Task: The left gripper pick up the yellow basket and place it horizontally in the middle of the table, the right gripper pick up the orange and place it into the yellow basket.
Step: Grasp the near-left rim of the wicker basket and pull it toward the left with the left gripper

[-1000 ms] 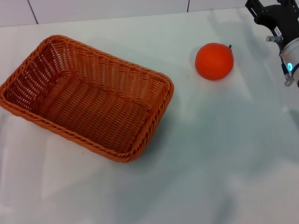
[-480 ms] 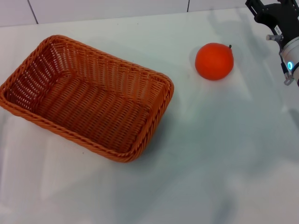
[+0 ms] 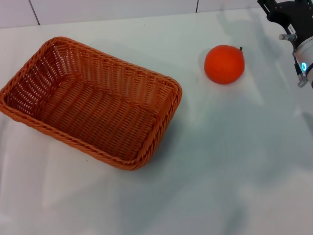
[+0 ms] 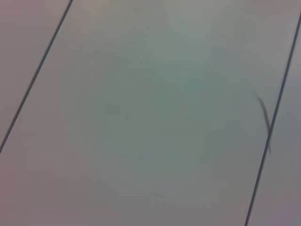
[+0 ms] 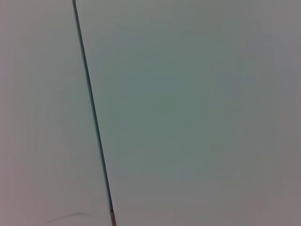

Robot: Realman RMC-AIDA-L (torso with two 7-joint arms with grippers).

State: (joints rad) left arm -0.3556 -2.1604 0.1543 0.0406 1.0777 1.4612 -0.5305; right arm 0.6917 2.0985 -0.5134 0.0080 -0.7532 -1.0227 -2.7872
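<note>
The large rectangular woven wicker basket (image 3: 90, 102) — orange-brown, with a thick braided rim and sloping ribbed sides — sits on the table at about nine o'clock from the middle of the head view. It lies askew, its long axis running from ten o'clock down toward four o'clock, and its open weave floor holds nothing. Its rim is whole on all four rounded corners, and a soft shadow falls along the near side.

Well apart from it, at about two o'clock, rests the round bright orange fruit (image 3: 224, 64), matte and finely pebbled, with a tiny dark stem poking out at its upper right edge. It stands free on the surface, touching neither basket nor gripper.

The flat, smooth, pale white tabletop (image 3: 220, 161) carries a faint greenish sheen and blurred reflections; a faint line runs along its far edge.

At the far upper right corner, at roughly two o'clock beyond the fruit, hangs the black two-fingered right gripper (image 3: 286, 13) with its silver cylindrical wrist and glowing cyan ring light. It is cut off by the picture's edge, but its fingers are spread; it holds nothing visible.

Both wrist views show only pale panelled surface crossed by thin dark lines — no fingers, no objects.
</note>
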